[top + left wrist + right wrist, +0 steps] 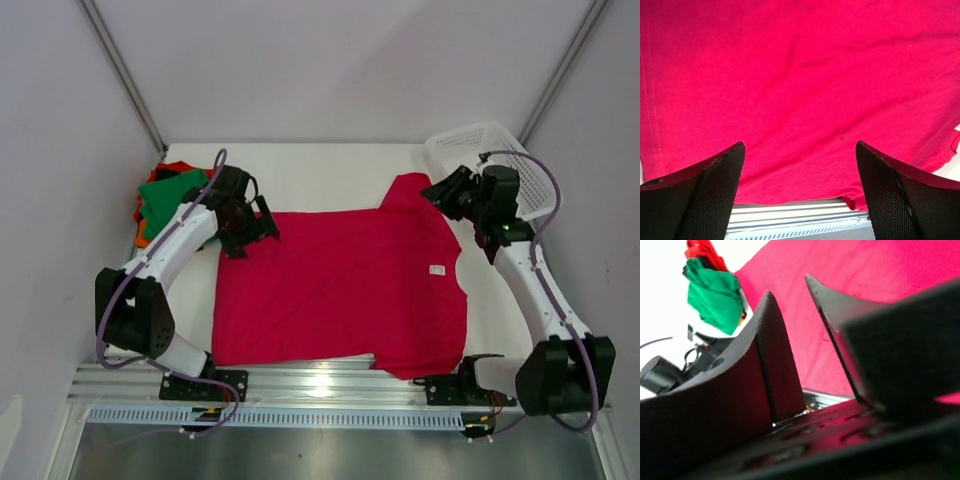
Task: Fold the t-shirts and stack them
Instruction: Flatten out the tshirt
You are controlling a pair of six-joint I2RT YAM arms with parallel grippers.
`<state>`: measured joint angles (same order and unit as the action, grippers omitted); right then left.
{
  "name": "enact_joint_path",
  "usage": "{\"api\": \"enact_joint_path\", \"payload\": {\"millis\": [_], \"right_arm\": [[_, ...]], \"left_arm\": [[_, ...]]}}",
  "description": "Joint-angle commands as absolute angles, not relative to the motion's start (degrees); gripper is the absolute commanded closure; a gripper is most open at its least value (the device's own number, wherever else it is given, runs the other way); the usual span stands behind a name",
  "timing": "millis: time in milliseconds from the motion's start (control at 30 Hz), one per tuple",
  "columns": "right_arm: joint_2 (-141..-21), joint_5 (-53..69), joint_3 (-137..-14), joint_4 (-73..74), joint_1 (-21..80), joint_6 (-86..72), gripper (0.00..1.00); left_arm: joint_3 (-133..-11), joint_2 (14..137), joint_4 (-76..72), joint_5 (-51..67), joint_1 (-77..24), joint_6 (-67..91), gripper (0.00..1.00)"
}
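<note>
A crimson-red t-shirt [340, 290] lies spread flat on the white table, its small white neck tag [437, 270] towards the right. My left gripper [252, 235] hovers over the shirt's far left corner. In the left wrist view this gripper [800, 150] is wide open, with only the red cloth [800, 75] below it. My right gripper [434, 192] is beside the far sleeve [405, 190]. Its jaws [788, 285] stand narrowly apart, with nothing between them. A heap of green, orange and red t-shirts [165, 195] sits at the far left, and the green one [715, 300] also shows in the right wrist view.
A white mesh basket [490, 150] leans in the far right corner behind the right arm. The aluminium rail [330, 380] carrying both arm bases runs along the near edge, just below the shirt's near hem. Pale walls close in on both sides.
</note>
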<state>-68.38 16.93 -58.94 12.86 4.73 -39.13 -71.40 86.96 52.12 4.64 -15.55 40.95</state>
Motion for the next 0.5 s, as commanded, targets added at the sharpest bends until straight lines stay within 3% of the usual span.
{"api": "enact_joint_path", "payload": {"millis": [0, 167, 300, 467], "right_arm": [[-74.94, 14.43, -58.89, 5.02, 4.31, -42.7, 0.67], [-85.06, 6.52, -61.43, 0.7, 4.04, -50.08, 0.67], [-94.03, -3.32, -68.8, 8.51, 4.04, -59.04, 0.68], [-101.23, -3.44, -68.64, 2.67, 4.22, -70.38, 0.68]], "left_arm": [[-73.57, 87.1, 53.71, 5.18, -15.29, 39.64, 0.07], [-69.54, 84.73, 52.03, 7.21, -15.29, 40.52, 0.07], [-67.33, 82.36, 52.21, 6.95, -15.29, 40.43, 0.07], [-65.57, 79.02, 53.17, 5.89, -15.29, 40.52, 0.07]]}}
